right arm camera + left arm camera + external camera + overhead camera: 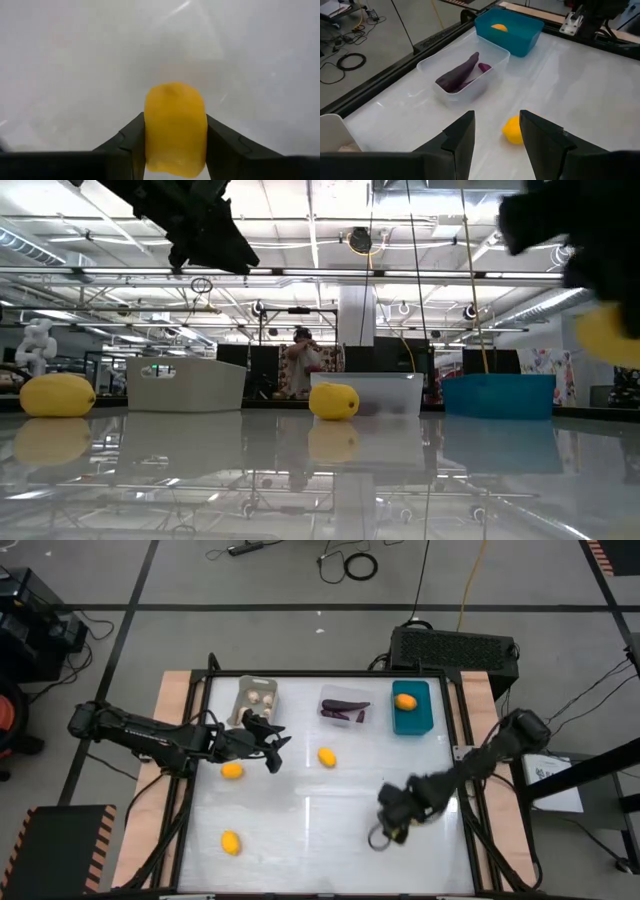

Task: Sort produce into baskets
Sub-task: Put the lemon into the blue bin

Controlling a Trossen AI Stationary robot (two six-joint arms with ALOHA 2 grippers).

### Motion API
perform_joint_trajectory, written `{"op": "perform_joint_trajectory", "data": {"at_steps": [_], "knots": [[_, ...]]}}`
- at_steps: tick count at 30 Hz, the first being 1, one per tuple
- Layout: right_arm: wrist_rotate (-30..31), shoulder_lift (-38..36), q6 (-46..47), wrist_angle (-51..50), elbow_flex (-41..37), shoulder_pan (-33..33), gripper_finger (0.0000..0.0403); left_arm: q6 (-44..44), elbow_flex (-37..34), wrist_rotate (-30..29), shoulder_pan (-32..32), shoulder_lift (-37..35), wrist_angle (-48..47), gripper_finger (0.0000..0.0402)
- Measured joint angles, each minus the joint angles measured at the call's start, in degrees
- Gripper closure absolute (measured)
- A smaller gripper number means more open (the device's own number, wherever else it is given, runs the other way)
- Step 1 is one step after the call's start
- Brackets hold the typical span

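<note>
- Gripping a yellow fruit [175, 127], right hand [392, 815] is clamped low over the table [310, 840]; a slick rind could slip out en route to the teal basket [412, 718].
- Left hand [497, 132] fingers apart, empty, above bare table.

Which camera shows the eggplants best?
The left wrist view: the eggplants lie plainly inside the clear bin. The high view shows them small from above. The low view shows only that bin's wall, and the right wrist view sees just the lemon in the right gripper.

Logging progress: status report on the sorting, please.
Right claw shut on yellow fruit. Left claw open, empty. Three yellow fruits loose on table. Nothing blocking.
</note>
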Motion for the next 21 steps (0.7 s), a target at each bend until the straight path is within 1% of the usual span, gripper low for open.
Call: {"op": "perform_joint_trajectory", "data": {"at_steps": [4, 8, 13, 17, 21], "knots": [[6.61, -3.94, -8.19, -5.26, 0.01, -8.06, 0.0256, 0.13, -0.02, 0.00, 0.00, 0.88, 0.62, 0.0238], [12.72, -6.38, -16.29, -9.15, 0.01, -17.38, 0.0255, 1.31, -0.03, 0.00, 0.00, 2.41, 0.88, 0.0238], [19.14, -7.28, -24.13, -9.13, 0.00, -30.04, 0.0255, 2.41, -0.04, 0.00, 0.09, 3.32, 1.02, 0.0238], [20.20, -7.28, -29.37, -9.15, 0.01, -39.94, 0.0255, 3.05, -0.04, 0.00, 0.09, 3.26, 1.06, 0.0238], [20.15, -7.28, -34.96, -9.15, -0.01, -48.23, 0.0255, 4.67, -0.04, 0.00, 0.09, 3.26, 1.03, 0.0238]]}}
